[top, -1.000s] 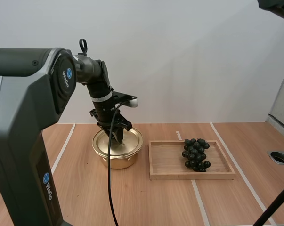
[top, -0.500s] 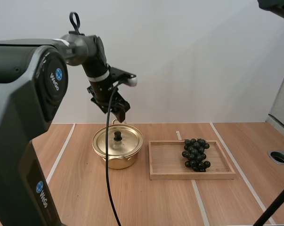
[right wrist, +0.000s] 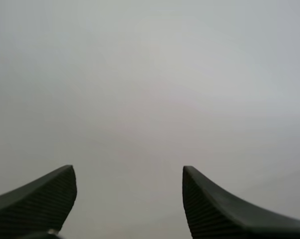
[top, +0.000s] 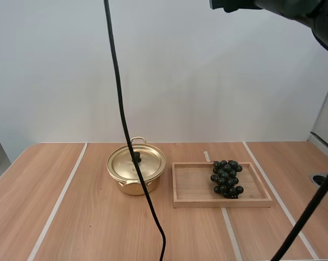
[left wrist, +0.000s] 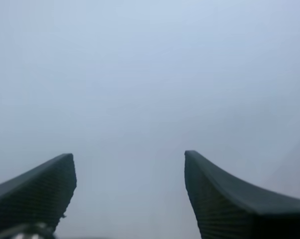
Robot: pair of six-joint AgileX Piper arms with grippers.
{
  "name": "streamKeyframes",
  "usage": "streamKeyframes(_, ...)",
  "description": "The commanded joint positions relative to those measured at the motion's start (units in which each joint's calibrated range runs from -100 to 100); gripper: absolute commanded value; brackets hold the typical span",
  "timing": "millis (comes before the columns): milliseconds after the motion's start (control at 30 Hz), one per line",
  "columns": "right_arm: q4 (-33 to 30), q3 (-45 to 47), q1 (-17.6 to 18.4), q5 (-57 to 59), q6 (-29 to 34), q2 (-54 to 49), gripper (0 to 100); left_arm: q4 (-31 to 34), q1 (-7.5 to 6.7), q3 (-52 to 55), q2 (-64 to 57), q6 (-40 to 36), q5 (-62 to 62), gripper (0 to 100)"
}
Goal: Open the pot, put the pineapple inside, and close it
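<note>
A gold pot (top: 135, 174) stands on the table left of centre in the high view, with its lid (top: 136, 161) on and a small black knob on top. A bunch of dark grapes (top: 226, 178) lies in the wooden tray (top: 196, 190) just right of the pot. My left gripper (left wrist: 129, 169) is open in the left wrist view, its two ribbed fingers apart against a plain pale wall, nothing between them. My right gripper (right wrist: 128, 179) is open in the same way before a plain grey wall. Part of a black arm (top: 283, 10) crosses the high view's top right.
Pale tape lines (top: 57, 201) run along the wooden table. A round grey opening (top: 322, 180) sits at the table's right edge. Bare wood lies in front of the pot and at the left.
My left arm has risen from the pot's lid and left the high view. The lid stays on the pot. Grapes and tray have not moved.
</note>
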Motion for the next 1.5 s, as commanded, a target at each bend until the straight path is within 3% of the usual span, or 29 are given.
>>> streamKeyframes(0, 4.0, 0.0, -0.9, -0.5, 0.2, -0.5, 100, 3.0, 0.00, 1.4, -6.1, -3.2, -12.2, 100)
streamKeyframes(100, 7.5, 0.0, -1.1, -0.5, 3.3, -0.6, 100, 6.1, 0.00, 3.0, -11.0, -7.5, -17.2, 100)
streamKeyframes(233, 7.8, 0.0, -1.1, 0.2, 5.6, -1.3, 100, 10.5, 0.00, 6.6, -16.0, -8.1, -8.1, 100)
streamKeyframes(467, 7.6, 0.0, -1.1, 8.4, 5.5, -3.9, 100, 22.9, 0.36, 24.6, -28.0, -20.8, -7.9, 100)
streamKeyframes(700, -2.3, 0.0, -1.1, 18.3, 5.4, -4.5, 100, 25.2, 0.79, 43.7, -42.4, -24.8, -11.9, 100)
streamKeyframes(767, -3.2, 0.0, -1.1, 23.1, 7.7, -5.2, 100, 25.2, 0.79, 48.4, -46.1, -27.8, -14.3, 100)
streamKeyframes(900, -3.0, 1.3, -1.1, 30.2, 20.6, -7.8, 100, 26.8, 0.63, 58.9, -50.5, -27.9, -19.4, 100)
streamKeyframes(967, -3.0, 3.2, -1.1, 30.2, 23.3, -9.7, 100, 28.3, 0.36, 63.0, -51.2, -27.9, -19.6, 100)
streamKeyframes(1167, -3.0, 14.2, -1.1, 29.9, 23.3, -18.6, 100, 33.6, 0.36, 73.4, -54.4, -30.0, -17.8, 100)
streamKeyframes(1467, -4.7, 39.3, -1.1, 27.9, 24.0, -29.6, 100, 45.3, 0.36, 82.6, -62.1, -45.6, -7.9, 100)
